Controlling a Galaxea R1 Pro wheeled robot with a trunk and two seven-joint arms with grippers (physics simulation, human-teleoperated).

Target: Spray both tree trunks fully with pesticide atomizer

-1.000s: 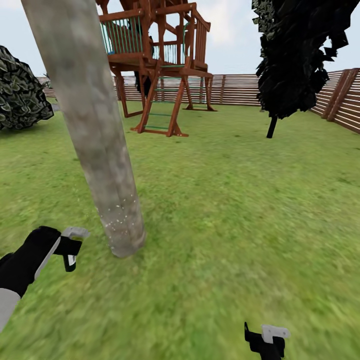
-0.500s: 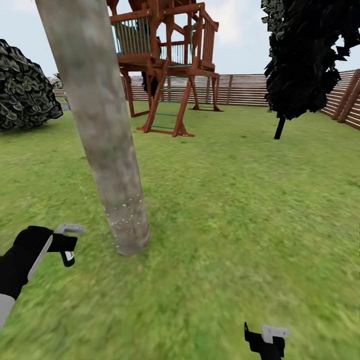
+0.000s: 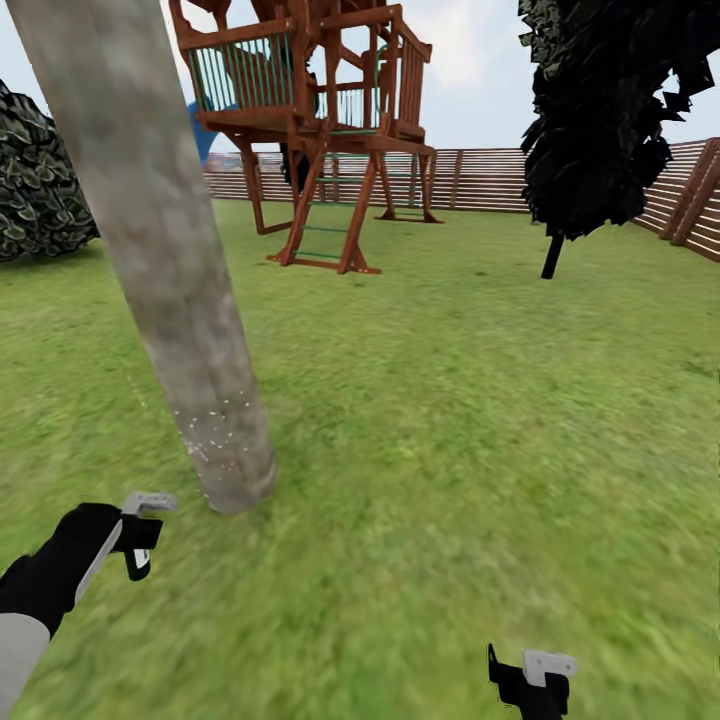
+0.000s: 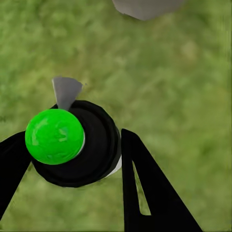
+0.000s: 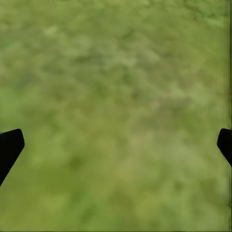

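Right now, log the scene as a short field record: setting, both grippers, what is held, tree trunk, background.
setting: grass lawn, wooden slat fence behind
left gripper: shut on atomizer, black body with green top, grey nozzle
right gripper: open, holding nothing, over grass
tree trunk: mottled grey-beige, pale specks near its base, ahead of the left gripper
background: wooden play tower, dark tree, shrub

The tree trunk (image 3: 150, 240) is a thick, straight, mottled grey-beige column standing on the grass (image 3: 450, 420) at the near left, with fine white specks on its lower part just above the base. The atomizer (image 4: 72, 142), a black round body with a bright green ball top and a grey nozzle, is held between the left gripper's (image 4: 72, 159) fingers above the grass, near the trunk base.
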